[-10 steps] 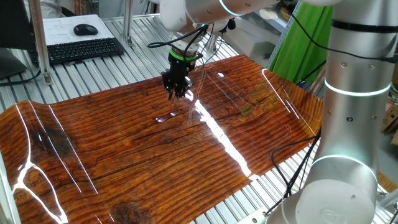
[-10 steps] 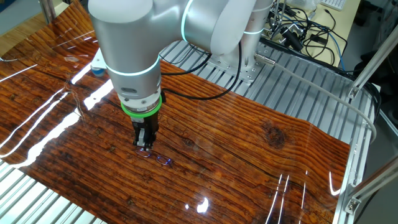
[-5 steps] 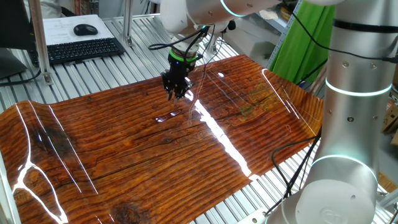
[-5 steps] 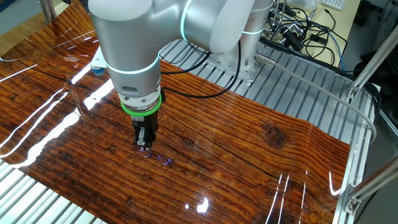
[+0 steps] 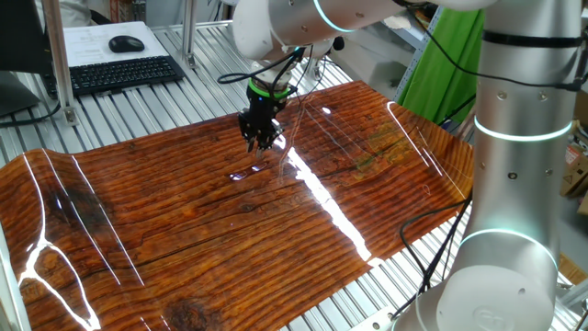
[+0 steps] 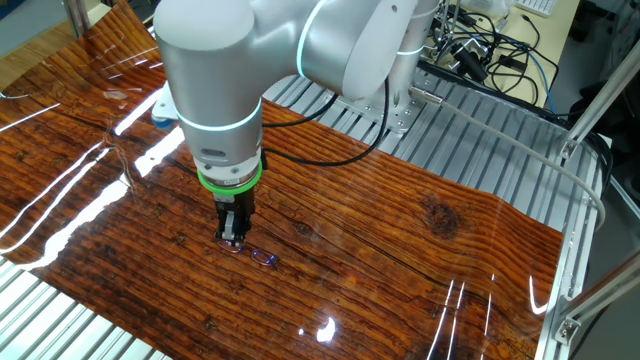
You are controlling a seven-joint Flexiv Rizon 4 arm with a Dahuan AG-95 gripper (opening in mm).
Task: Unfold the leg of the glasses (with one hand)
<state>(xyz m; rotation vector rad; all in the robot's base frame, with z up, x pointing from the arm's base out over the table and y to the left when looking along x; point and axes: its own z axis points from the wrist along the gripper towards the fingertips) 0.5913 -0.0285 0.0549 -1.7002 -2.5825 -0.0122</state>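
The tool (image 6: 233, 238) points straight down at the glossy wood-grain bench (image 6: 400, 240), its black fingers close together with their tips above the glasses (image 6: 255, 255). The glasses lie flat on the bench, stretching sideways from below the tool. The fingers do not pinch the frame.

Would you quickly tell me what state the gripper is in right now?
Gripper: fingers close together above the glasses; no grasp on the leg.
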